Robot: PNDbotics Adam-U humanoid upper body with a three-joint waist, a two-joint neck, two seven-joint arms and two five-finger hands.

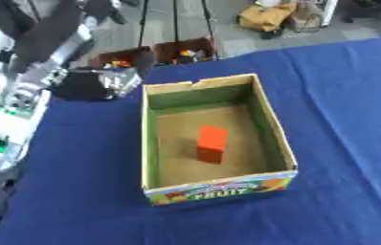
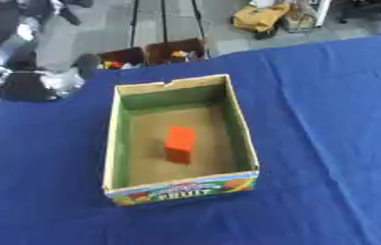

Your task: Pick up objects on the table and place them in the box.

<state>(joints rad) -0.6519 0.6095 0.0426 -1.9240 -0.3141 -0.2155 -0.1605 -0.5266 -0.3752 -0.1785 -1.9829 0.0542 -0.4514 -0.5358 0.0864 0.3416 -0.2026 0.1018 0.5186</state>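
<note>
- One orange block [image 1: 211, 143] stands upright on the brown floor of the box [image 1: 263, 109], near its middle.
- One cardboard box with green inner walls and a "FRUIT" label on its 6 o'clock side rests on the blue tablecloth [image 1: 344, 119].
- At 10 o'clock, the left arm [image 1: 39, 52] reaches in; its hand is lost among dark and silver shapes, so I cannot tell how open it is.

We see the box [image 1: 217, 191] on the table [image 1: 344, 119], a block [image 1: 211, 144] inside near its middle. Two bins [image 2: 152, 53] sit behind the table's far edge.
</note>
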